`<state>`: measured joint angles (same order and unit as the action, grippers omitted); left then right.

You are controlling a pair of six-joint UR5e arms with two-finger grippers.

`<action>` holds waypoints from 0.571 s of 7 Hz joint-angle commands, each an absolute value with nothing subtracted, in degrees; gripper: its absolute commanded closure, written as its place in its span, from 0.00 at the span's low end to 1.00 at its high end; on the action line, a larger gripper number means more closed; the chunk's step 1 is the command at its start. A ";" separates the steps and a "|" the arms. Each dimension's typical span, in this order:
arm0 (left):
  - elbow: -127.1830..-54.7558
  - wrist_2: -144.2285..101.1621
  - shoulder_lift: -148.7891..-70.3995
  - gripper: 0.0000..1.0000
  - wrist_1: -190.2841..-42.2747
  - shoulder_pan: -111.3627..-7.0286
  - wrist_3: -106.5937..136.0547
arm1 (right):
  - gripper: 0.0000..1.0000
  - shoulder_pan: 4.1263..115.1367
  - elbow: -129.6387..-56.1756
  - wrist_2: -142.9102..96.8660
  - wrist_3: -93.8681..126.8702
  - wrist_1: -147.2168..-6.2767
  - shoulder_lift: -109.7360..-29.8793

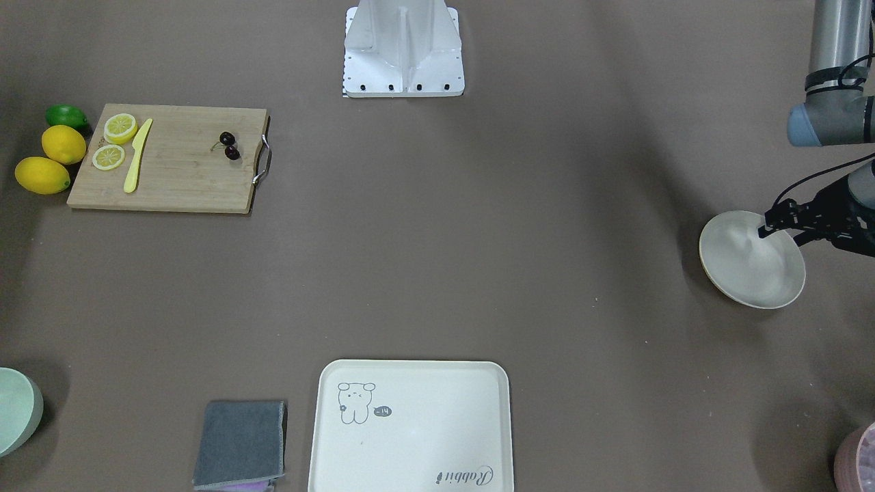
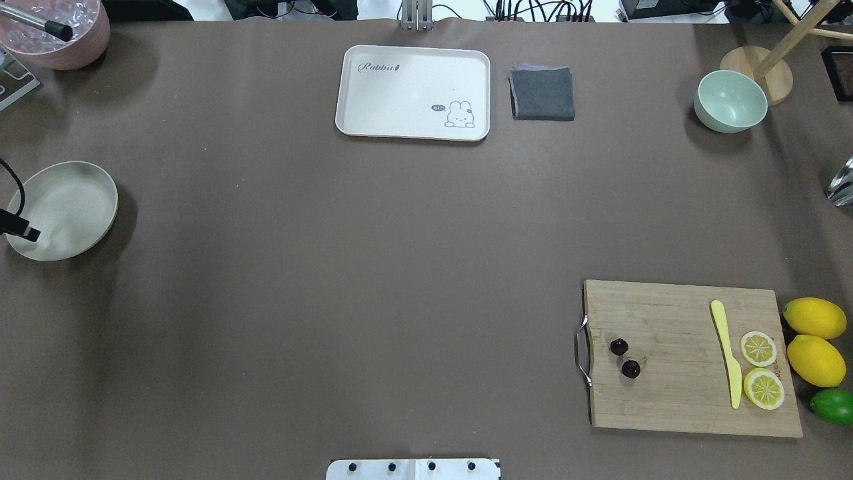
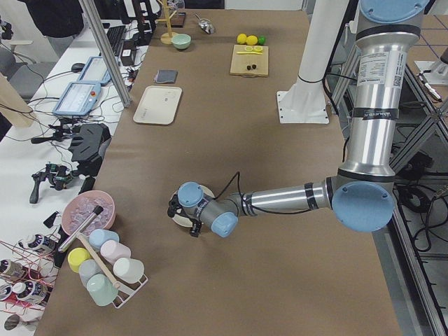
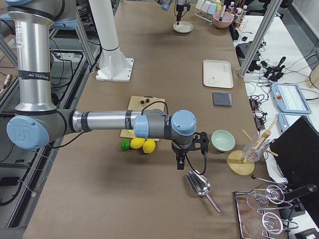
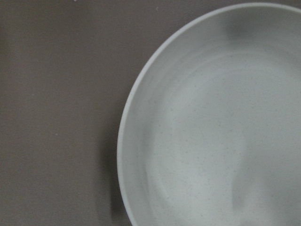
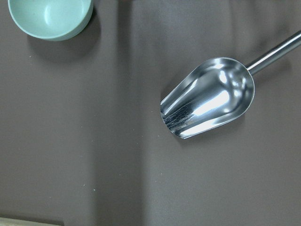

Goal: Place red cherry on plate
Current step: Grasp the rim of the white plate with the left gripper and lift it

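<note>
The red cherry (image 1: pixel 229 145) (image 2: pixel 625 358), a tiny dark pair on thin stems, lies on the wooden cutting board (image 1: pixel 178 181) near its metal handle. The round cream plate (image 1: pixel 752 273) (image 2: pixel 63 210) sits far across the table on the robot's left side and fills the left wrist view (image 5: pixel 216 132). My left gripper (image 1: pixel 779 236) hovers over the plate's near edge with its fingers apart and the rim between them. One left fingertip (image 2: pixel 30 233) shows in the overhead view. My right gripper (image 4: pixel 189 159) hangs above bare table beside a metal scoop (image 6: pixel 207 96); it is open.
The board also carries a yellow knife (image 2: pixel 726 353) and two lemon slices (image 2: pixel 760 348). Two lemons (image 2: pixel 814 319) and a lime (image 2: pixel 833 405) lie beside it. Along the far side are a cream tray (image 2: pixel 373 87), a grey cloth (image 2: pixel 543 93), a green bowl (image 2: pixel 730 100) and a pink bowl (image 2: pixel 66 53).
</note>
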<state>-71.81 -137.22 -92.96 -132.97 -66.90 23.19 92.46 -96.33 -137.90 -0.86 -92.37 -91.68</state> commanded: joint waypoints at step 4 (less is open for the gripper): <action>-72.42 -137.81 -93.43 1.00 -132.54 -68.28 23.55 | 0.00 92.46 -96.94 -137.99 -0.79 -92.37 -92.02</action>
